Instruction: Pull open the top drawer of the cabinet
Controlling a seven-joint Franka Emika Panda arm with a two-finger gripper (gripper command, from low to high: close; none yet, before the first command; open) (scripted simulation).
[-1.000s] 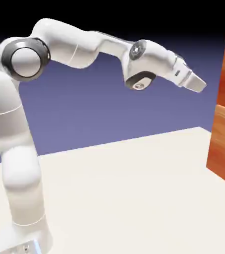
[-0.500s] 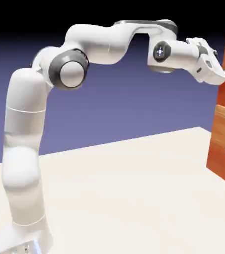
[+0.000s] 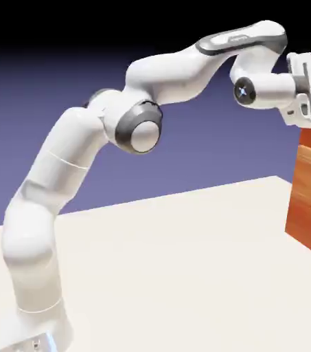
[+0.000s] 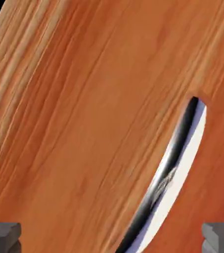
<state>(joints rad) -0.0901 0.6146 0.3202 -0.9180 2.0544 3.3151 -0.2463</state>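
The gripper was spread wide, holding nothing; the handle lay ahead of its fingertips, not yet between them.

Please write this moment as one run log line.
tool: open | handle: ahead of fingertips, not gripped | drawer: closed

Cab. R of arm (ext. view), both on table
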